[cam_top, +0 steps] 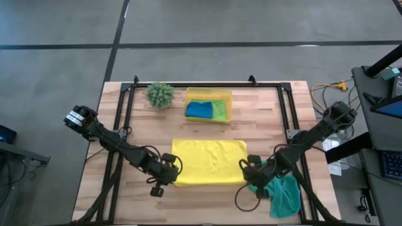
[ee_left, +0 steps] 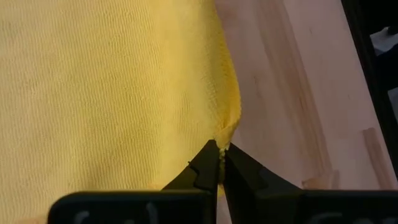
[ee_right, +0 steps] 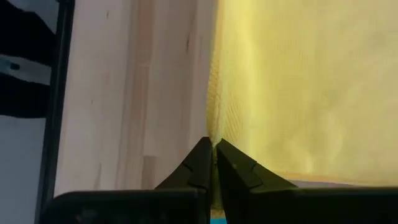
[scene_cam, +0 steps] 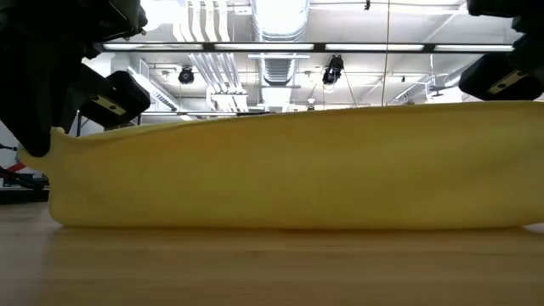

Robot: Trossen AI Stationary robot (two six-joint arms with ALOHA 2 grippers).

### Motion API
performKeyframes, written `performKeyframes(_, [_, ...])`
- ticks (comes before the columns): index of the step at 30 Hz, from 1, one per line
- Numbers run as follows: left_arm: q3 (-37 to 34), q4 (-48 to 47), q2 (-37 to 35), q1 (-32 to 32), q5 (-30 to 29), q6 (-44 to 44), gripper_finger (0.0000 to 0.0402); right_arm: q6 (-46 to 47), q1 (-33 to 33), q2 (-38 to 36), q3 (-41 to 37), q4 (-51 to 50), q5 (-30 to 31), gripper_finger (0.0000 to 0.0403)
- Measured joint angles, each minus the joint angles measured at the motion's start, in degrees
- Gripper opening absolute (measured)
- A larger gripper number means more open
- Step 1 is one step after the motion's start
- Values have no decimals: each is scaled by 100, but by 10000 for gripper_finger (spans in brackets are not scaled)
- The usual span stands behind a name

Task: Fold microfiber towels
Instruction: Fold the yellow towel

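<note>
The yellow towel [cam_top: 208, 162] lies spread flat in the lower middle of the high view, on the wooden surface [cam_top: 264, 119]. The left claw [cam_top: 171, 171] sits at the towel's lower left corner, and the left wrist view shows its fingers pressed together on the very tip of that corner [ee_left: 219, 163], with the cloth stretching away beyond them. The right claw [cam_top: 249, 168] sits at the towel's lower right corner, and in the right wrist view its fingers are likewise pinched on the cloth's edge [ee_right: 214, 163], bare wood to one side of it and yellow cloth to the other. In the low view the towel's near edge [scene_cam: 289, 166] is raised off the wood and fills the middle of the frame as a wide yellow band, with dark arm parts at the upper left and upper right. A teal towel [cam_top: 284, 194] lies crumpled at the lower right of the high view, just below and beside the right claw. In the upper middle, a yellow tray [cam_top: 227, 100] holds a blue towel [cam_top: 200, 110] and a lime green towel [cam_top: 219, 110] side by side, the blue on the left. A small spiky green plant [cam_top: 160, 94] stands just left of the tray.
</note>
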Motion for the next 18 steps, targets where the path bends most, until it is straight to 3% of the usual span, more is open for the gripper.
performKeyframes(5, [-7,7,-89,13,-327,-835,0,-142,-242,-39,-35,8,-274,13])
performKeyframes(18, [-88,327,-167,-13,-299,-718,0,-414,-548,-39,-111,110,-453,13])
